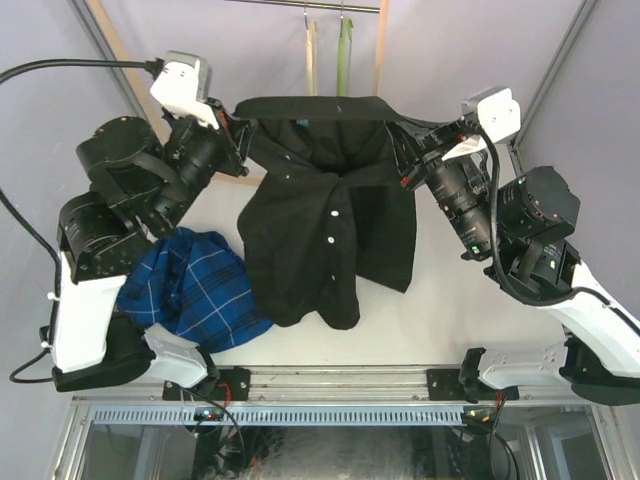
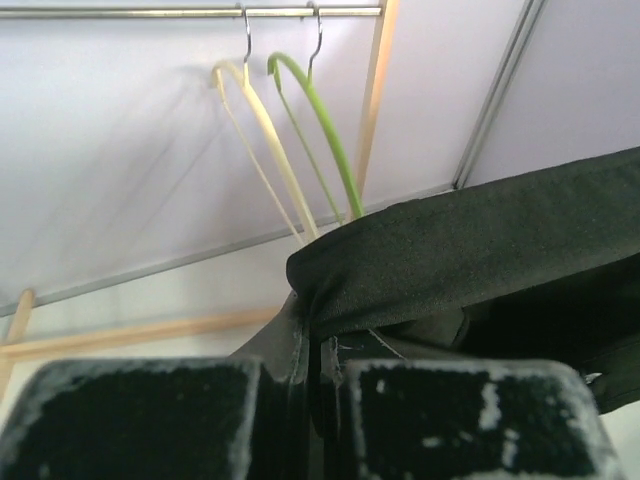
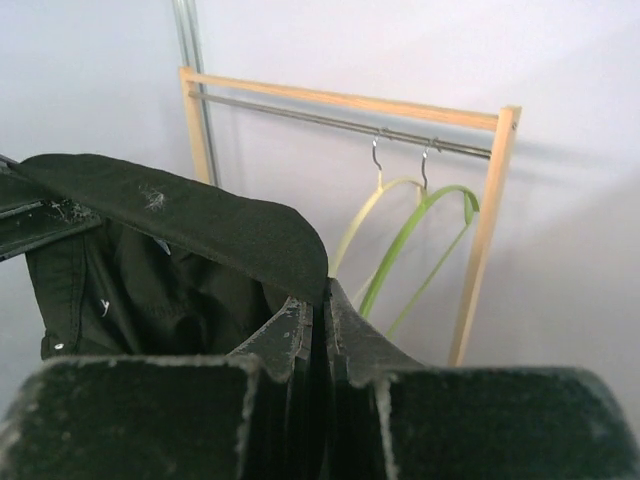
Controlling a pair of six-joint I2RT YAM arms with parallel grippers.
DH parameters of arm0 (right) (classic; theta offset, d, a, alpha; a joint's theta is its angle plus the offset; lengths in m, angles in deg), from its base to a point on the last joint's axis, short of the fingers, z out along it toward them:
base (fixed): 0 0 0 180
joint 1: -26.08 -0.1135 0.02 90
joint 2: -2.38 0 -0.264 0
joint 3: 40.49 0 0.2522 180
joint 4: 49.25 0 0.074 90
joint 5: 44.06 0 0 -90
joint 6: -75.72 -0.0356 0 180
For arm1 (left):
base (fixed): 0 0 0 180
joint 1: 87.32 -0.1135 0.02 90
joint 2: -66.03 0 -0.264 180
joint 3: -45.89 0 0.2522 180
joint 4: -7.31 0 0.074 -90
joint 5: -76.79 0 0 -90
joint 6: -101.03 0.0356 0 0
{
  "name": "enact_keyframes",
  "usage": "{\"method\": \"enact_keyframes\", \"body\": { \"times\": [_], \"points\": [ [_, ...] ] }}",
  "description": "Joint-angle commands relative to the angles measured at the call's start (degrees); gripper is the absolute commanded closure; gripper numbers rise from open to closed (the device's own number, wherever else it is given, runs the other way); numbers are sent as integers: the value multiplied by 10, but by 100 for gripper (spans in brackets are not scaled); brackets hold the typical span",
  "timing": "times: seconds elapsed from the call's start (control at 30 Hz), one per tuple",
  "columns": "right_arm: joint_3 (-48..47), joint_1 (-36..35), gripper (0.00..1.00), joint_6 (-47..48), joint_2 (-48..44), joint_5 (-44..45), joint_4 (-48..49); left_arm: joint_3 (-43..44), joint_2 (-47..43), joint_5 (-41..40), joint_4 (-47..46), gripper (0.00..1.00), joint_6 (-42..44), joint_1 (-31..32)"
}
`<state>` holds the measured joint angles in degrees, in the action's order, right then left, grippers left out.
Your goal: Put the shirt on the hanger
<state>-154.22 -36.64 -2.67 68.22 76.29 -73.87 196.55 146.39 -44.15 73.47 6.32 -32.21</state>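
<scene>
We've got the black shirt (image 1: 320, 230) stretched by its shoulders across the upper middle of the overhead view. Its body drapes down onto the white table (image 1: 450, 310), a row of pale buttons showing.

The left gripper (image 2: 310, 350), bottom centre of its wrist view, is clamped shut on the shirt's top fold. The fabric runs straight into the seam between the jaws, and the fingertips are buried under cloth. The right gripper (image 3: 325, 310) is pinched closed on the opposite end of that fold, bottom centre of its own view, its tips likewise lost in black fabric.

The lime-green hanger (image 3: 410, 240) hangs by its metal hook from the rail (image 3: 330, 122), right of centre in the right wrist view, just beside a cream hanger (image 3: 365, 215). The lower parts of both vanish behind the shirt and gripper. From overhead they are only thin slivers at the top edge, ending where the shirt's top fold begins, and we cannot tell whether cloth and hanger touch.

A blue plaid shirt (image 1: 195, 290) sits bunched at lower left, partly hidden under the left arm. Its edge meets the black hem, over or under we can't say. The black sleeves are hard to pick out against the dark body.
</scene>
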Motion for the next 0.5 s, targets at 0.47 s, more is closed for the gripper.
{"method": "enact_keyframes", "body": {
  "times": [0.47],
  "points": [
    [604,-27,85,-355,-214,5,3,-854,-240,190,-325,100,-226,13]
  ]
}}
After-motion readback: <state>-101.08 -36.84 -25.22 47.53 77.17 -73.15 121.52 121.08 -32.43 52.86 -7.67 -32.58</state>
